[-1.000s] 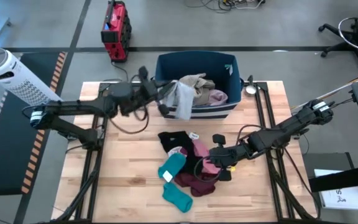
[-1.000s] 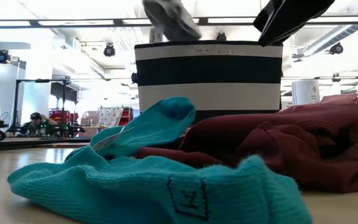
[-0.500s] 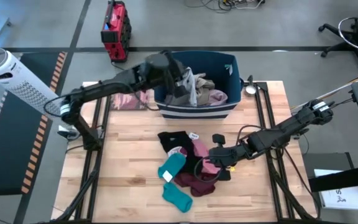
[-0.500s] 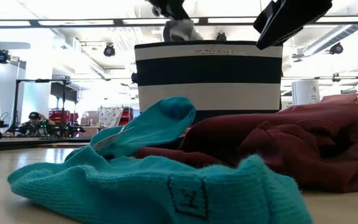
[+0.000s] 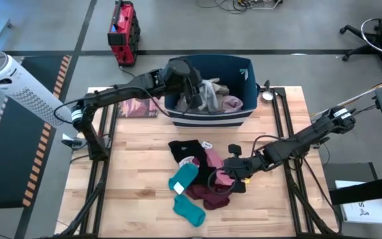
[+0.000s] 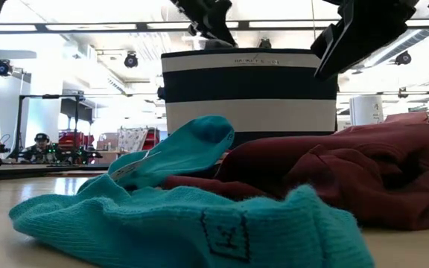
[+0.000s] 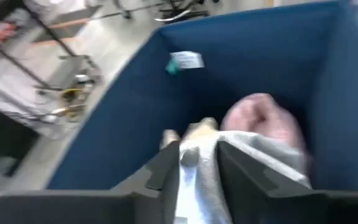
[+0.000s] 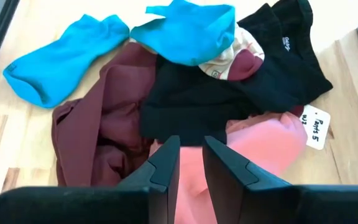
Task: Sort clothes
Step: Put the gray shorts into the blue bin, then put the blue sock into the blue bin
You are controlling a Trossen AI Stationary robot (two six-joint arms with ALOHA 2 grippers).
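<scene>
Hanging over the dark blue bin [image 5: 209,88], the left gripper [image 7: 197,168] pinches a grey garment [image 7: 199,180] that trails down inside the bin onto pink fabric [image 7: 263,119]. The right gripper [image 8: 188,163], jaws narrowly parted and empty, hovers above the salmon piece [image 8: 253,149] in the table's pile.

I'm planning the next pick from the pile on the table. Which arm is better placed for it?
The right. Its gripper hangs directly over the pink piece in the pile, fingers close together. The left gripper is over the blue bin, holding a grey garment.
</scene>
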